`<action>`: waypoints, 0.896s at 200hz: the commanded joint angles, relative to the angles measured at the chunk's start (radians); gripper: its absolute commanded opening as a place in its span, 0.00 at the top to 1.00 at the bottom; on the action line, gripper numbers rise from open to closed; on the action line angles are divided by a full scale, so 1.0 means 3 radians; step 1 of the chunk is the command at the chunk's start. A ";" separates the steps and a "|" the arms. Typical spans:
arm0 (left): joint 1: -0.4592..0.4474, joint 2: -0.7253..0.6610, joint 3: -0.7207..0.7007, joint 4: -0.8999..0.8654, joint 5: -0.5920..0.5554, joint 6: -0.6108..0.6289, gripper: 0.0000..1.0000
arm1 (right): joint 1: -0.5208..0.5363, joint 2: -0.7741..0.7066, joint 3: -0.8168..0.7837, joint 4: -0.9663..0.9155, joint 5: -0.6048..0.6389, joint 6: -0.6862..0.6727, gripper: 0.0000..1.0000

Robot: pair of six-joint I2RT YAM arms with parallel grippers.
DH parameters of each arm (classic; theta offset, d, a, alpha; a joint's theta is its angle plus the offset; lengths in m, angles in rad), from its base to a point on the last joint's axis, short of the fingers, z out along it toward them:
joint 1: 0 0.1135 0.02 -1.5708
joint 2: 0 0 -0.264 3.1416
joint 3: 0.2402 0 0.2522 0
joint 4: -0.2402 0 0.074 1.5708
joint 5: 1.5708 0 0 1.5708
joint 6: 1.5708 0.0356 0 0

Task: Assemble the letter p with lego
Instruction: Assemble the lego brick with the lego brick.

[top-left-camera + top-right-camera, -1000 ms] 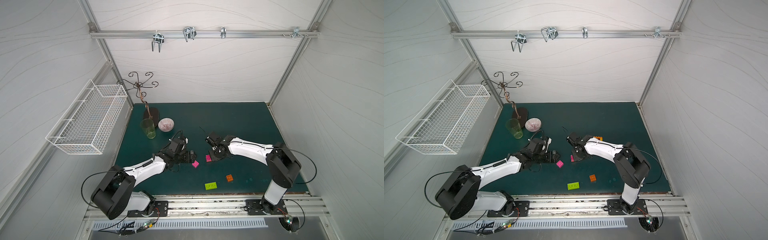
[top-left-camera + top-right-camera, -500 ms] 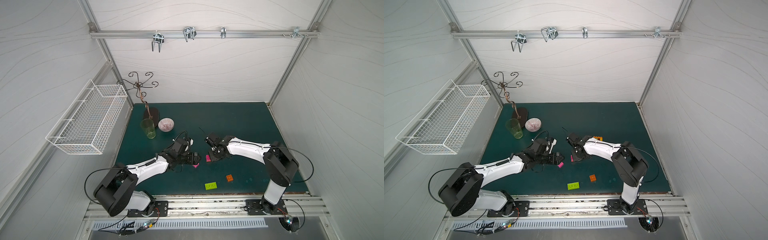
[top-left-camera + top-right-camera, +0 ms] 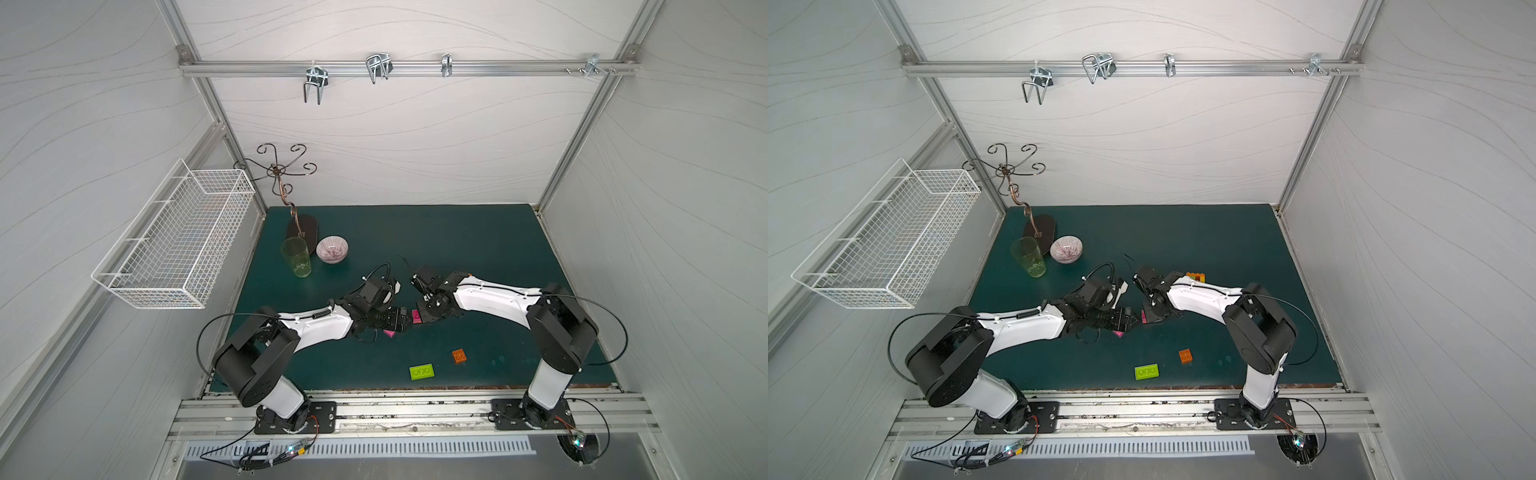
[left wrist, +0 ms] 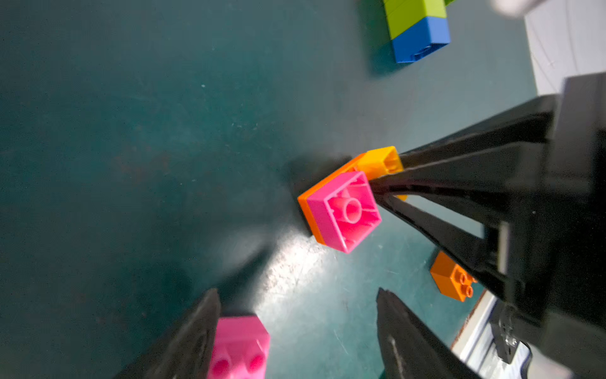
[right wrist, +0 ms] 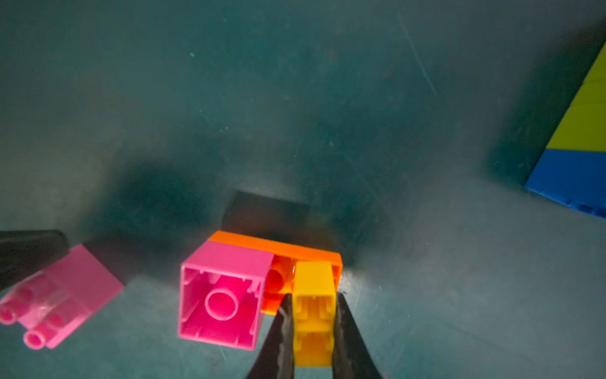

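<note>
My right gripper point(image 5: 314, 297) is shut on a yellow lego brick point(image 5: 314, 311) that is joined to an orange brick point(image 5: 278, 246) and a magenta brick point(image 5: 221, 295), hollow undersides facing the camera. The left wrist view shows this cluster point(image 4: 344, 210) just above the green mat. My left gripper point(image 4: 296, 292) is open, and a loose magenta brick point(image 4: 239, 347) lies studs out against one finger point(image 4: 196, 331), well apart from the opposite finger. In both top views the two grippers point(image 3: 405, 322) point(image 3: 1148, 318) nearly meet at mid-table.
A lime brick point(image 3: 421, 371) and an orange brick point(image 3: 459, 356) lie near the front edge. A lime-and-blue stack point(image 4: 416, 29) stands behind the right arm. A bowl point(image 3: 331, 249), a green glass point(image 3: 296, 257) and a metal stand point(image 3: 302, 226) sit back left, and a wire basket point(image 3: 174, 241) hangs on the left wall.
My left arm has reached right, bringing its open gripper over the loose magenta brick and close to the right gripper. The right arm and its brick cluster have stayed put.
</note>
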 commanded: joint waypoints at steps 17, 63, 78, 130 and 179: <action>-0.0013 0.0187 0.0205 0.0001 -0.0020 -0.0027 0.24 | 0.0023 0.0063 -0.0176 -0.0131 -0.0095 0.0151 1.00; -0.0013 0.0224 0.0240 -0.0039 -0.0031 -0.0019 0.24 | 0.0055 0.0042 -0.0097 -0.0232 -0.0111 0.0206 1.00; -0.0013 0.0216 0.0236 -0.0039 -0.0031 -0.0017 0.25 | 0.0055 0.0050 -0.0081 -0.0292 -0.0071 0.0208 1.00; -0.0012 0.0180 0.0236 -0.0062 -0.0047 -0.0006 0.25 | 0.0044 0.0043 -0.0096 -0.0345 0.0025 0.0196 1.00; -0.0013 0.0170 0.0235 -0.0064 -0.0062 0.0004 0.25 | -0.0046 0.0238 -0.0063 -0.0253 0.0024 0.0162 1.00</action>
